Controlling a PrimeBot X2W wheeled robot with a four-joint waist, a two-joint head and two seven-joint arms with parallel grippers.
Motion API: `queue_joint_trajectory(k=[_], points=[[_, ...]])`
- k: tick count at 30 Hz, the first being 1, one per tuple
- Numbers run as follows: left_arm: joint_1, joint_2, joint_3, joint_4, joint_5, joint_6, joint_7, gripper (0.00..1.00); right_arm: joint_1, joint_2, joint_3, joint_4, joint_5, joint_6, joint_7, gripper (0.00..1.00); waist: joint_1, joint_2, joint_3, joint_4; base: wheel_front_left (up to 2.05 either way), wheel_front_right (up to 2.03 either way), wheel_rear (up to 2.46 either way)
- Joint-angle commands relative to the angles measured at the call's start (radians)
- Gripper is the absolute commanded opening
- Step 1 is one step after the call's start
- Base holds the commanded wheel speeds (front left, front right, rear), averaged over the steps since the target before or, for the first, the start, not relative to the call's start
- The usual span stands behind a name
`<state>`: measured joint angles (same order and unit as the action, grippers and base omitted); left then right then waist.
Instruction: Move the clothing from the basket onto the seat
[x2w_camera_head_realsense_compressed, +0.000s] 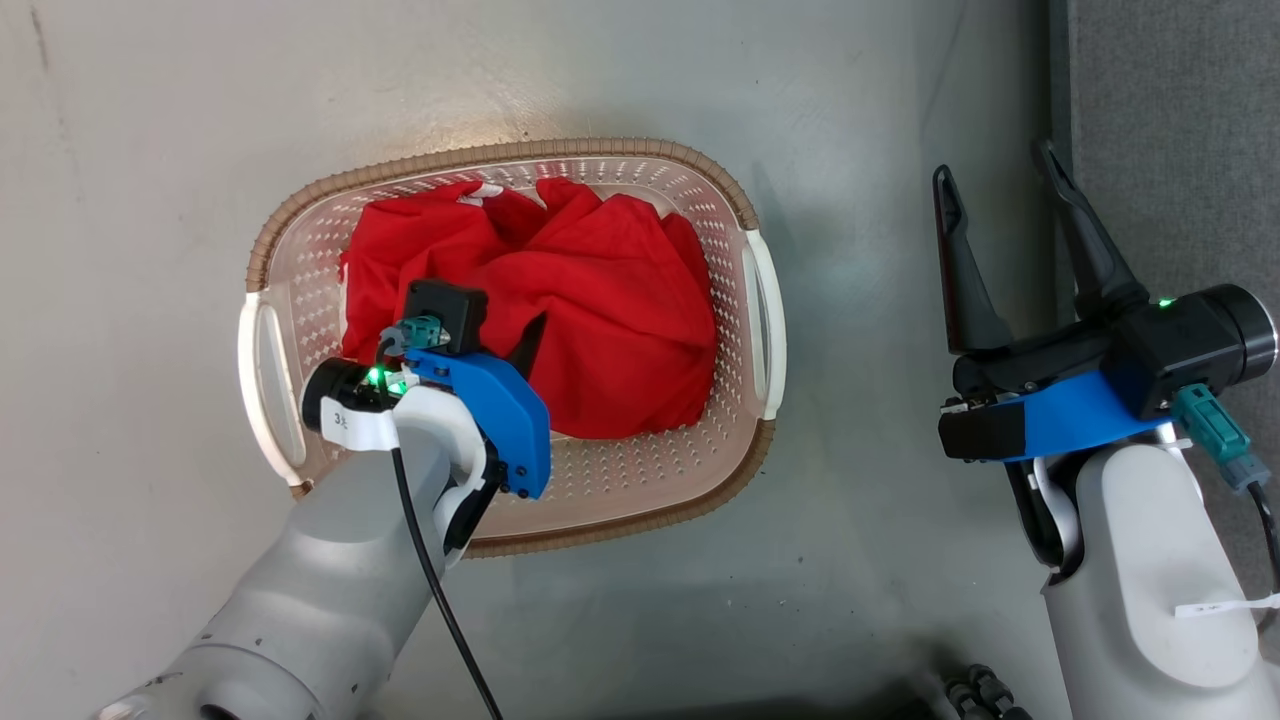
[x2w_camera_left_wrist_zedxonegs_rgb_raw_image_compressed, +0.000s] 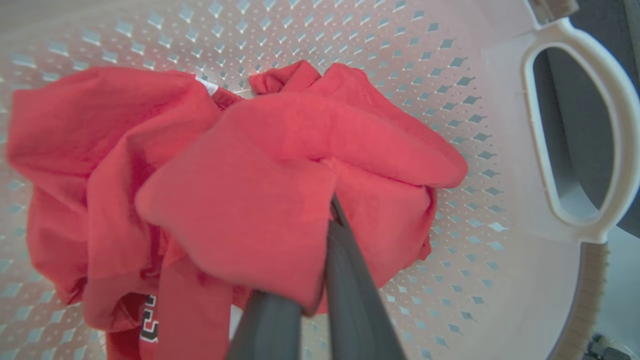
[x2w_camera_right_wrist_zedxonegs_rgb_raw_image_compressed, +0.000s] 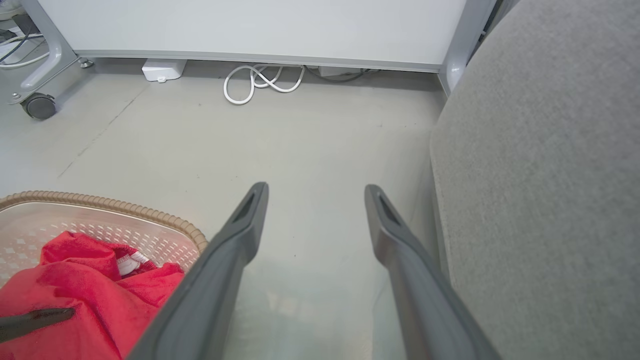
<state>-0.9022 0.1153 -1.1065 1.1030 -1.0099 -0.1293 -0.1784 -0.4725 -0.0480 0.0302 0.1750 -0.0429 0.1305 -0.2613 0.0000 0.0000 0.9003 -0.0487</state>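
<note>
- Our left gripper (x2w_camera_left_wrist_zedxonegs_rgb_raw_image_compressed: 334, 212) is clenched on a fold of the clothing (x2w_camera_head_realsense_compressed: 610, 300), heaped in the basket (x2w_camera_head_realsense_compressed: 500, 157).
- Our right gripper (x2w_camera_head_realsense_compressed: 993, 165) hangs spread and empty above the floor (x2w_camera_head_realsense_compressed: 150, 150), between basket and seat (x2w_camera_head_realsense_compressed: 1180, 120).

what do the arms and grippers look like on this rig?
Pale grey forearms. Each wrist: black housing, green LED, blue bracket, teal connector. Both the left gripper and right gripper: two long, tapered dark grey fingers. Black cable along left arm; white tags on both.
</note>
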Motion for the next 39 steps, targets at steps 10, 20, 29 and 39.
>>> queue_joint_trajectory(k=[10, 20, 29, 39], points=[[-0.032, 0.008, -0.094, -0.038, -0.052, -0.002, -0.060, 0.00, -0.020, -0.004, 0.011, 0.019, 0.005, 0.000, -0.006, 1.00, 0.0000, 0.0000, -0.034, 0.008, 0.00, 0.00, 0.00], [-0.060, 0.005, -0.105, -0.086, 0.003, -0.002, -0.087, 0.00, -0.024, -0.004, 0.022, 0.041, 0.019, 0.000, -0.006, 1.00, 0.0000, 0.0000, -0.097, 0.028, 0.00, 0.00, 0.00], [0.000, 0.013, 0.029, -0.177, 0.180, -0.002, -0.088, 0.00, -0.008, -0.004, 0.022, 0.070, 0.018, 0.000, -0.006, 1.00, 0.0000, 0.0000, -0.190, 0.051, 0.00, 0.00, 0.00], [0.106, 0.013, 0.210, -0.261, 0.351, -0.002, -0.088, 0.00, 0.032, -0.004, 0.029, 0.107, 0.039, 0.000, -0.006, 1.00, 0.0000, 0.0000, -0.319, 0.067, 0.00, 0.00, 0.00]])
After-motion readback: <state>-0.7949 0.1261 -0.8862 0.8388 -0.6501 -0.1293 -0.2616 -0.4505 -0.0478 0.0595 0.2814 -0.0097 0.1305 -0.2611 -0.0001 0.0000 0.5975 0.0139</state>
